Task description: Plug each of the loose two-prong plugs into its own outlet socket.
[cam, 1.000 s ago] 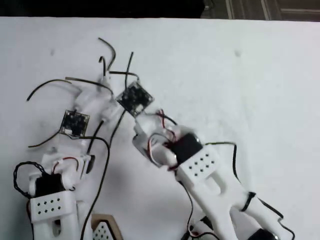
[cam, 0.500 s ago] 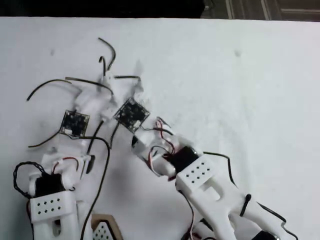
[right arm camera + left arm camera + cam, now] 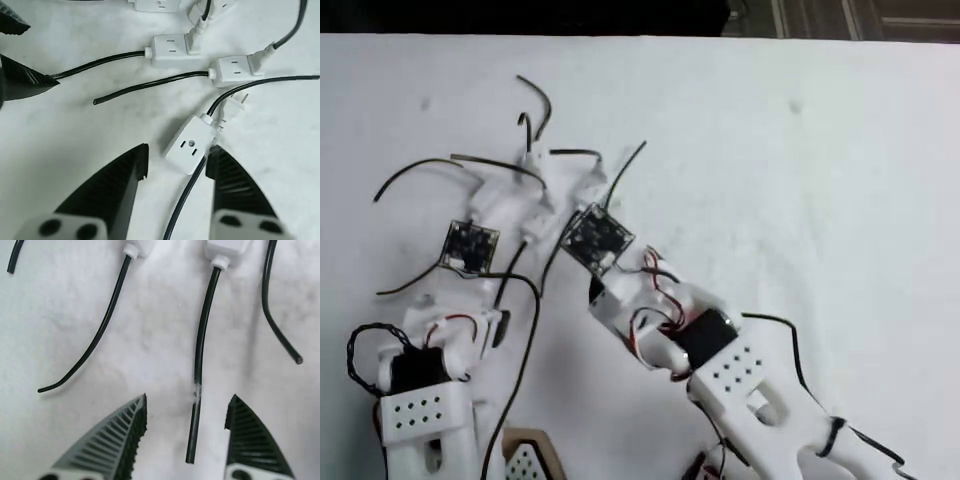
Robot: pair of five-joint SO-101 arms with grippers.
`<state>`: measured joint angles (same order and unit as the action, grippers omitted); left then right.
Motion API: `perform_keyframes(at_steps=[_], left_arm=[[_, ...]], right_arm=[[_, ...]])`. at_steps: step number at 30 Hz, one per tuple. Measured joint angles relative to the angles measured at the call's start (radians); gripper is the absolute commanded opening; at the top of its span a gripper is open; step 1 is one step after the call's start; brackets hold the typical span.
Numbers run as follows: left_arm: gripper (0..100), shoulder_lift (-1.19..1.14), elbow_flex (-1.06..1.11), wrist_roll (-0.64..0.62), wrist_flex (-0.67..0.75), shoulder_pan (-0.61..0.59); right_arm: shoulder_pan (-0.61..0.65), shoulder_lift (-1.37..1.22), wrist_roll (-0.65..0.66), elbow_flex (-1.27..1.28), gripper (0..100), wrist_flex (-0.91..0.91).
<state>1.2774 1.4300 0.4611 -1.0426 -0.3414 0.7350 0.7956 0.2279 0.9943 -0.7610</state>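
Your right claw (image 3: 178, 148) gapes empty around the outlet socket (image 3: 192, 140); closing may skid it away from the two-prong plug (image 3: 234, 106) just beside it.

White outlet sockets on black cords are lying clustered together. The first socket (image 3: 169, 50) is carrying a seated white plug (image 3: 194, 39). The second socket (image 3: 234, 70) is likewise holding a second plug (image 3: 260, 57). The third socket (image 3: 190, 143) is lying empty, slots showing. A loose two-prong plug (image 3: 234, 106) is resting just beside its cord end, unplugged.
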Motion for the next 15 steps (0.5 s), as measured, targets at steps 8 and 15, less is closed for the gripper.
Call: perform_keyframes(at_steps=[8,15], left_arm=[[26,0.000,0.000,0.000,0.000,0.000],[26,0.000,0.000,0.000,0.000,0.000]], right_arm=[[-0.008,-0.348,-0.064,-0.029,18.0,0.175],[-0.063,-0.663,-0.066,-0.212,17.7,0.193]])
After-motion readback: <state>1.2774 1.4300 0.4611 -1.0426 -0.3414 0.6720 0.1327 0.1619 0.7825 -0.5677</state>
